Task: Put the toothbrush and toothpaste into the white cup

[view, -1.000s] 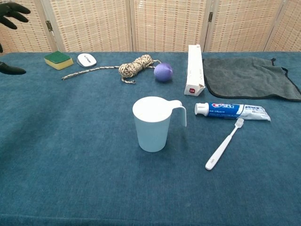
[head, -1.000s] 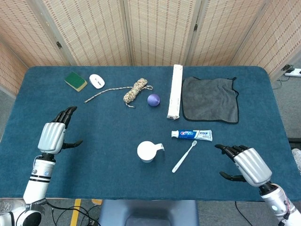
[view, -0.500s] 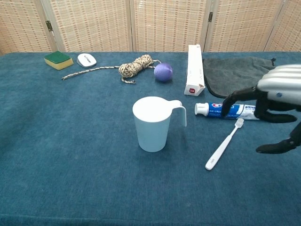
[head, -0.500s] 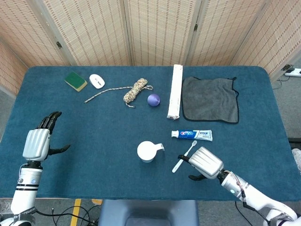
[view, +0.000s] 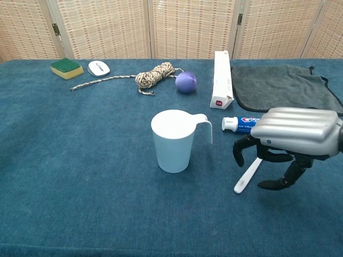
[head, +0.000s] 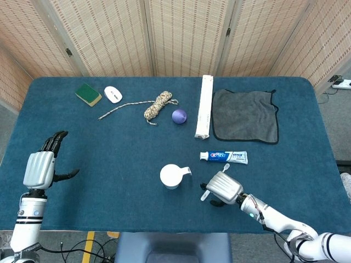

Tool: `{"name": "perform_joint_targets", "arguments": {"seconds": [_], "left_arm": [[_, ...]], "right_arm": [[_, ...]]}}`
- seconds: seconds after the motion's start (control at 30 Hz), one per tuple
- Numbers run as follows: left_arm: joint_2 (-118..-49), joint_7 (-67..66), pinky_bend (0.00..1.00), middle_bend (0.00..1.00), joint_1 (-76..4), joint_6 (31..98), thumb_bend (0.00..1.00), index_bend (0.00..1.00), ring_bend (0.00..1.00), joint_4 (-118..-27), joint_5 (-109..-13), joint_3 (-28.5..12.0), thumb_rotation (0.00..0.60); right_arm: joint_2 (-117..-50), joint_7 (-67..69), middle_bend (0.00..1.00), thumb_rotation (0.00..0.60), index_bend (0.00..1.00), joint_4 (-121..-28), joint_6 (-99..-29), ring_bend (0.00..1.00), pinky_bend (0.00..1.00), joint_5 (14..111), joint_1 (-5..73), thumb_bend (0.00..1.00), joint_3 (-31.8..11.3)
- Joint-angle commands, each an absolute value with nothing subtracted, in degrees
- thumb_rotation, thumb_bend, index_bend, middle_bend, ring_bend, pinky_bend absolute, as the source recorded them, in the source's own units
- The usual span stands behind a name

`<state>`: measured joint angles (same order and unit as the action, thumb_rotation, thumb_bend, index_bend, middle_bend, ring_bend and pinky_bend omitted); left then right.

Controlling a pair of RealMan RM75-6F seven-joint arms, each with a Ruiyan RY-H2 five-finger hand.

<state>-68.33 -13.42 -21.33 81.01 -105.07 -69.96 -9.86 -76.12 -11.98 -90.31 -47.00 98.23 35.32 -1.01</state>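
The right hand (view: 292, 134) is hovering over the toothbrush (view: 246, 176), fingers (view: 238, 152) curled downward but grasping nothing. The toothbrush and toothpaste (head: 224, 157) are lying on the worktop (head: 109, 159) right of the white cup (view: 173, 140). The left hand (head: 39, 167) is hanging released at the near left

Along the far side of the blue table (head: 131, 148) lie a green sponge (head: 88, 93), a white mouse (head: 112, 94), a coiled rope (head: 157, 105), a purple ball (head: 179, 115), a long white box (head: 204, 106) and a grey cloth (head: 244, 115)
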Motion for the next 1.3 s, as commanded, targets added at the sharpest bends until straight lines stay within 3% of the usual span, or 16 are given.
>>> {"name": "perform_joint_targets", "arguments": {"seconds": [0.03,0.6,1.3], "left_arm": [[-68.6,-13.4,0.45,0.15,-21.3,80.8,0.12,0.13,0.19,-104.8,-69.9,-9.9,0.600],[-68.8,-12.7,0.45,0.15,-20.2,80.7,0.12,0.13,0.19,-103.6,-69.7,-10.8,0.600],[-68.7,-11.7,0.45,0.15,-19.2,80.1,0.12,0.12,0.19,-102.8,-69.6,-11.1,0.600]], "right_arm": [[-77.3,-11.8,0.92,0.600,0.46,-88.8,-47.3,1.00,0.98,98.3,35.6,0.23,0.0],[-82.9,-10.5,0.92,0.600,0.48,-82.2,-50.1,1.00,0.98,98.9,37.6,0.29,1.8],[-84.4,-11.3,0.92,0.600,0.55,-79.9,-50.8,1.00,0.98,97.9,38.4,0.32,4.1]]}}
